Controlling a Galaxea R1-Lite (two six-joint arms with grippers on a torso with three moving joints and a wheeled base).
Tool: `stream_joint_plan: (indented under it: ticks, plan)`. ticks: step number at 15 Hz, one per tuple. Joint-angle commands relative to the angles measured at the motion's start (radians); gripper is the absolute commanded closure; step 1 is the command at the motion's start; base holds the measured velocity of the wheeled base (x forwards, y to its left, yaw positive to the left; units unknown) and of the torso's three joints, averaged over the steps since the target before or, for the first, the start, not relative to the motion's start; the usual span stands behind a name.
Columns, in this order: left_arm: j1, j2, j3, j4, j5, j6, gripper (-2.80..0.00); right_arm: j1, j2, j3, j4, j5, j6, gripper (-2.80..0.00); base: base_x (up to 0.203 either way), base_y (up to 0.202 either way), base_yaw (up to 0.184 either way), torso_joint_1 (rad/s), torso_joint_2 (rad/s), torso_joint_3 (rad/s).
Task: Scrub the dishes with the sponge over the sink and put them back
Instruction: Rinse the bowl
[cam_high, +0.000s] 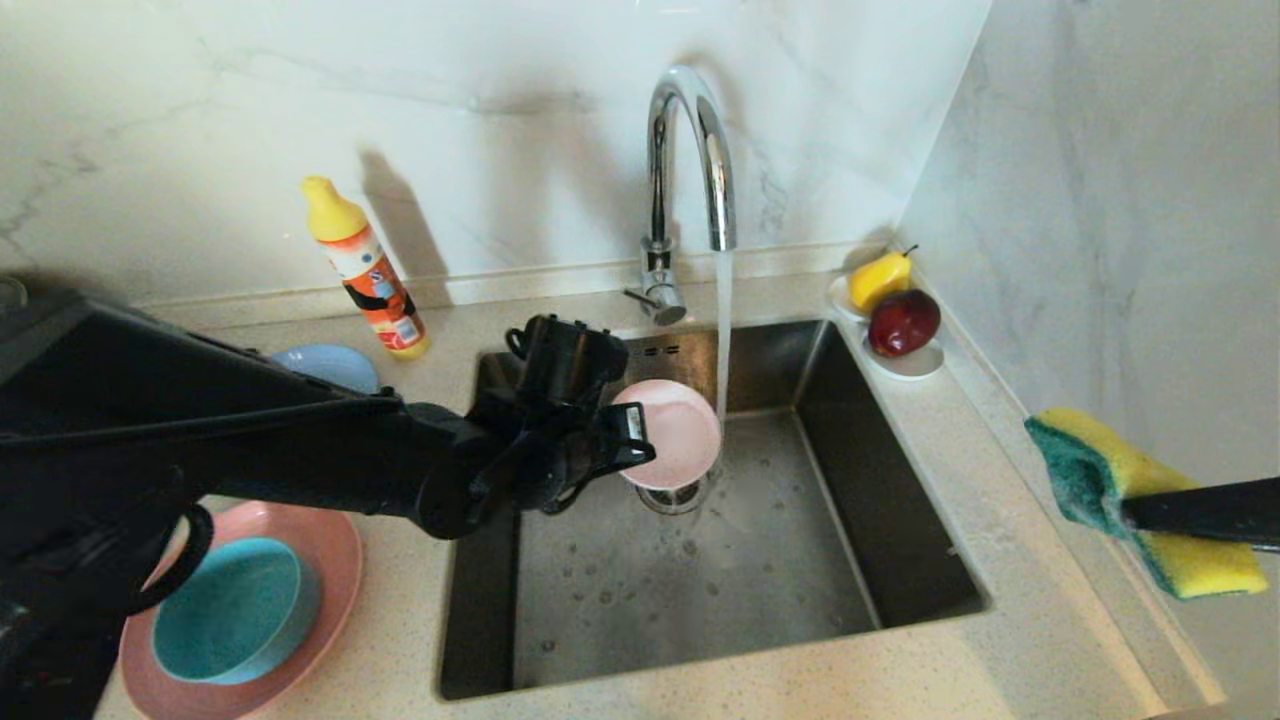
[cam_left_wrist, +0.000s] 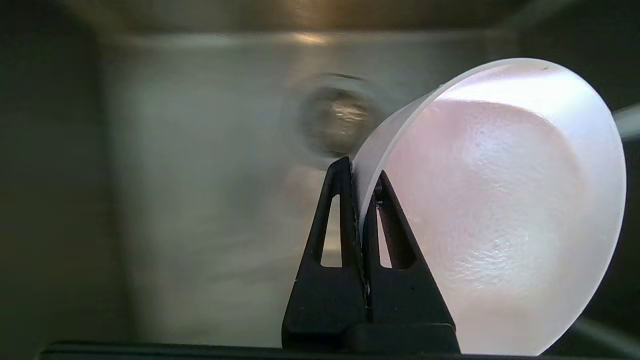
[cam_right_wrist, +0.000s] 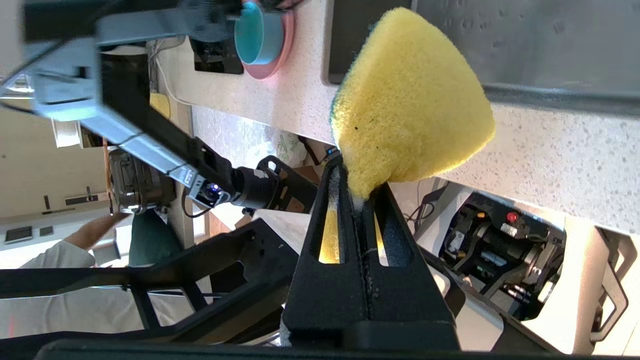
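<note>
My left gripper (cam_high: 625, 440) (cam_left_wrist: 362, 167) is shut on the rim of the pale pink bowl (cam_high: 672, 432) (cam_left_wrist: 500, 210). It holds the bowl tilted over the sink (cam_high: 700, 590), above the drain strainer (cam_high: 675, 495) (cam_left_wrist: 335, 117) and beside the running water (cam_high: 723, 330). Off to the right, over the counter, my right gripper (cam_high: 1130, 512) (cam_right_wrist: 359, 187) is shut on the bent yellow-and-green sponge (cam_high: 1090, 450) (cam_right_wrist: 410, 95). The teal bowl (cam_high: 230, 610) (cam_right_wrist: 257, 32) sits on the pink plate (cam_high: 320, 560) (cam_right_wrist: 285, 45) at the left front. The grey-blue plate (cam_high: 335, 365) lies behind my left arm.
The chrome faucet (cam_high: 690, 150) stands behind the basin with water running. A dish-soap bottle (cam_high: 368, 275) stands at the back left. A white fruit dish (cam_high: 905, 365) with a pear (cam_high: 880, 278) and an apple (cam_high: 905, 320) sits in the back right corner by the wall.
</note>
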Motion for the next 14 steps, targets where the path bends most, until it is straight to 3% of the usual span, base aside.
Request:
stream_joint_plan:
  ticks: [1,3,6,12,14]
  plan:
    - [0.028,-0.112,0.077,-0.003,0.086,0.079,0.00,0.000,-0.008,0.022,0.001,0.003,0.004,0.00,0.000,0.000,0.000,0.000,0.00,0.000]
    - [0.058,-0.157,0.124,-0.014,0.103,0.121,0.00,0.000,-0.007,0.032,0.000,0.003,0.003,0.00,0.000,0.000,0.000,0.000,0.00,0.000]
    - [0.086,-0.161,0.190,-0.091,0.221,0.182,0.00,-0.009,0.004,0.038,0.000,0.005,0.003,0.00,0.000,0.000,0.000,0.000,0.00,0.000]
    - [0.098,-0.159,0.423,-0.706,0.287,0.439,0.00,-0.015,0.042,0.048,-0.016,0.030,0.004,0.00,0.000,0.000,0.000,0.000,0.00,0.000]
    - [0.099,-0.154,0.495,-0.895,0.274,0.481,0.00,-0.016,0.049,0.067,-0.048,0.030,0.004,0.00,0.000,0.000,0.000,0.000,0.00,0.000]
